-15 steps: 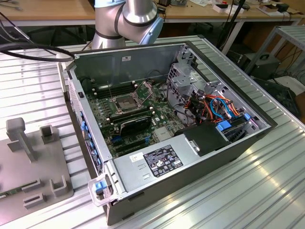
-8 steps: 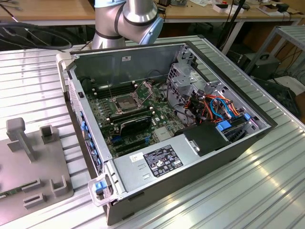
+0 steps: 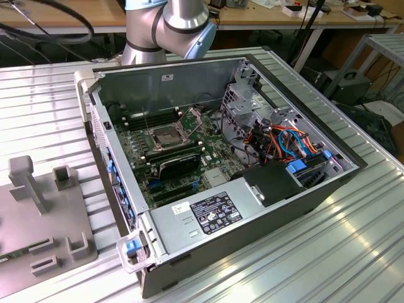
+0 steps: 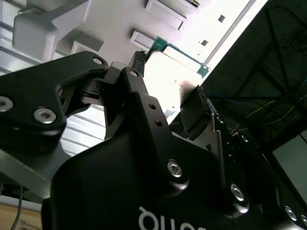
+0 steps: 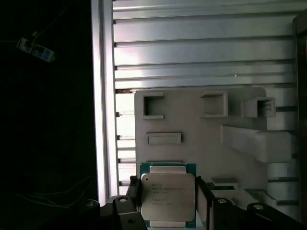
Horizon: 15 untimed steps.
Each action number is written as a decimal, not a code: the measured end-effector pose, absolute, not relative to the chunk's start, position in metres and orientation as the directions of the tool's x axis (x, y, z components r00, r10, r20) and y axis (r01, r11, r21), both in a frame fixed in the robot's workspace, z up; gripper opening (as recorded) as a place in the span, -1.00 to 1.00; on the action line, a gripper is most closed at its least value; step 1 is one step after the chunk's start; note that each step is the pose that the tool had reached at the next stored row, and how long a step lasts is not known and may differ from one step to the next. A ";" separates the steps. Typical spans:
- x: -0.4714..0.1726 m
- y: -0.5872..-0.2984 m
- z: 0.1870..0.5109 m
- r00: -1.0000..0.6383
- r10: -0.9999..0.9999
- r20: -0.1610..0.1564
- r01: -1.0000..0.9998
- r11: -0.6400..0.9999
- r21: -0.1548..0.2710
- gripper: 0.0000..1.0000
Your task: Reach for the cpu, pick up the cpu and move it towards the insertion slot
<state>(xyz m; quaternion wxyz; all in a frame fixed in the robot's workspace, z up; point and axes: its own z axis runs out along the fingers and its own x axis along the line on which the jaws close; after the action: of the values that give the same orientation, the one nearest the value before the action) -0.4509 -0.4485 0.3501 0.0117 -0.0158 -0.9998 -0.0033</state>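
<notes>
- One relation governs this moment: the cpu (image 5: 167, 196) lies directly between the two fingers of the gripper (image 5: 168, 203), low in the centre of the first wrist view, its flat silvery face turned toward that camera.
- The chip is square, so it has no long axis to speak of; its side edges run parallel to the inner faces of the fingers (image 5: 202, 205), and its green border shows above the metal lid.
- Gripper state: the fingers stand narrowly apart, one on each side edge of the chip. They touch it; judged as closed on the chip.
- In the second wrist view the cpu (image 4: 170, 79) appears upper centre, overexposed, with a green corner showing, framed by the black fingers (image 4: 197, 112).
- Behind the chip lies the grey fixture plate (image 5: 192, 127) with raised pockets and blocks, resting on the ribbed aluminium table (image 5: 201, 48). The chip is lifted clear of the plate.
- The insertion slot (image 3: 165, 136) sits on the motherboard inside the open computer case (image 3: 284, 208), centre-left of the exterior view, metal frame raised, dark centre exposed.
- The grey fixture plate (image 3: 60, 221) occupies the lower left of the exterior view, well apart from the socket.
</notes>
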 end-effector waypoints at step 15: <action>-0.450 -0.448 0.386 -0.999 0.031 0.023 0.031 0.999 0.006 0.09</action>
<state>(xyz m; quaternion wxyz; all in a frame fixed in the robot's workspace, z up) -0.4503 -0.4485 0.3862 0.0115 -0.0157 -0.9998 -0.0033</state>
